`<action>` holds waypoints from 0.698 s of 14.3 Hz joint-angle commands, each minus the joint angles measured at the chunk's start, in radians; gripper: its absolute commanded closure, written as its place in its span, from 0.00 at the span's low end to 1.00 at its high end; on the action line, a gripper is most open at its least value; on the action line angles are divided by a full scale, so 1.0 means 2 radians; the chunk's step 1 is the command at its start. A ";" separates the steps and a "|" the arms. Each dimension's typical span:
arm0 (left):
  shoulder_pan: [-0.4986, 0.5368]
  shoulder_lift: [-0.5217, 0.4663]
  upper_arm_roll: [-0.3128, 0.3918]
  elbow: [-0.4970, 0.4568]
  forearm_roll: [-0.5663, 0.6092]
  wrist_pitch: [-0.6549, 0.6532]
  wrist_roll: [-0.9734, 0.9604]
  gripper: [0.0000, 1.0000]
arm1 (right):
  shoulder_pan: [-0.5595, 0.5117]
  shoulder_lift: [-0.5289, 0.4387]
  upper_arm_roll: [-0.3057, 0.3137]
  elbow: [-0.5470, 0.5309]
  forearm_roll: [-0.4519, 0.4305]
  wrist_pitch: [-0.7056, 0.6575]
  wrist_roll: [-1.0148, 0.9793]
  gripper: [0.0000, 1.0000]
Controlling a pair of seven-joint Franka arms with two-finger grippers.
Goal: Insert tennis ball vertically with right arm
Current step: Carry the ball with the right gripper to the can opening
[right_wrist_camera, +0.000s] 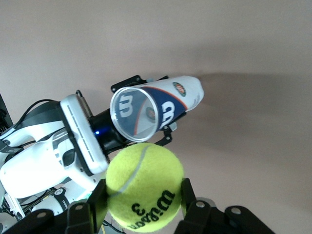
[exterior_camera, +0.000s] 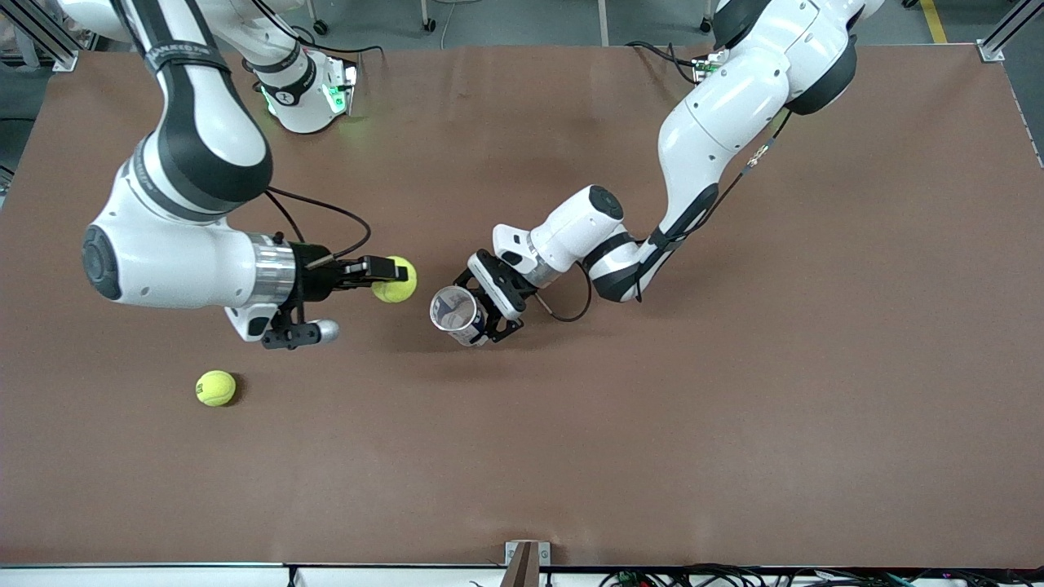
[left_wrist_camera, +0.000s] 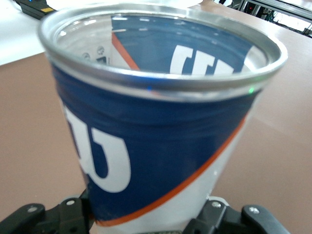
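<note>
The right hand (exterior_camera: pixel 390 275) is clenched on a tennis ball (exterior_camera: pixel 395 280) above the tabletop (exterior_camera: pixel 734 391), just beside the open mouth of the ball can (exterior_camera: pixel 457 314) grasped by the left hand (exterior_camera: pixel 489 310). Centre the ball over the rim before lowering it.

Fuzzy yellow felt on the tennis ball (right_wrist_camera: pixel 144 187) and on the second ball (exterior_camera: pixel 215 388) lying on the table. Glossy clear plastic with a bright metal rim on the ball can (left_wrist_camera: pixel 161 122). Matt, smooth brown table (exterior_camera: pixel 734 391). Glossy white plastic shells on both arms.
</note>
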 commanded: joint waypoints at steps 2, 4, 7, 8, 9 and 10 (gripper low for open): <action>-0.007 0.008 0.003 0.011 -0.004 0.007 0.003 0.27 | 0.018 0.003 -0.003 0.000 0.005 0.023 0.007 0.72; -0.007 0.011 0.003 0.011 -0.004 0.007 0.006 0.27 | 0.022 0.004 -0.004 0.000 0.005 0.032 0.007 0.72; -0.008 0.016 0.004 0.011 -0.002 0.007 0.007 0.26 | 0.026 0.010 -0.004 0.000 0.002 0.047 0.007 0.72; -0.009 0.016 0.004 0.011 -0.002 0.007 0.007 0.26 | 0.032 0.014 -0.004 0.000 0.001 0.055 0.007 0.71; -0.011 0.016 0.008 0.011 -0.002 0.007 0.007 0.26 | 0.032 0.016 -0.004 0.000 0.000 0.062 0.006 0.71; -0.015 0.016 0.014 0.011 -0.003 0.007 0.007 0.25 | 0.032 0.021 -0.004 -0.003 0.000 0.067 0.006 0.71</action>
